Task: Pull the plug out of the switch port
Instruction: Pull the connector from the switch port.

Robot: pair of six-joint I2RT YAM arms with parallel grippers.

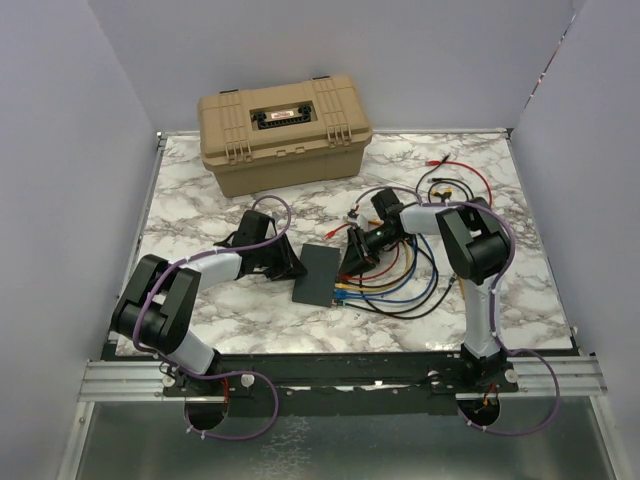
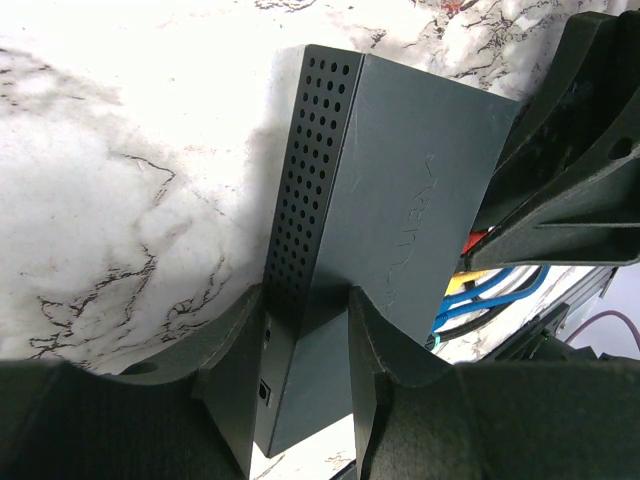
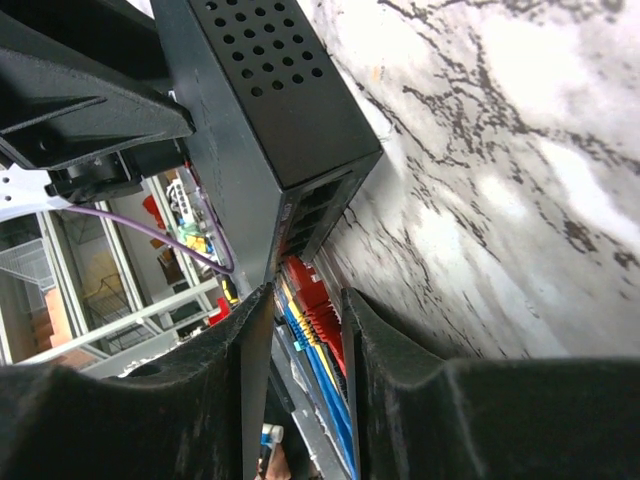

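Observation:
The switch (image 1: pixel 320 275) is a thin black box lying flat on the marble table. My left gripper (image 1: pixel 285 262) is shut on its left edge. In the left wrist view the fingers (image 2: pixel 235 375) pinch the switch (image 2: pixel 400 180) near a corner. My right gripper (image 1: pixel 352 262) is at the port edge, part open by the red plug (image 3: pixel 318 300), which sits in a port of the switch (image 3: pixel 250 110). Yellow and blue plugs (image 3: pixel 300 335) sit beside it in neighbouring ports. The right gripper (image 3: pixel 305 300) has one finger against the table side and one above.
A large tan toolbox (image 1: pixel 285 130) stands at the back. Red, blue, yellow and black cables (image 1: pixel 400 290) loop from the ports to the right. Loose leads (image 1: pixel 455 180) lie at the back right. Grey walls close off three sides.

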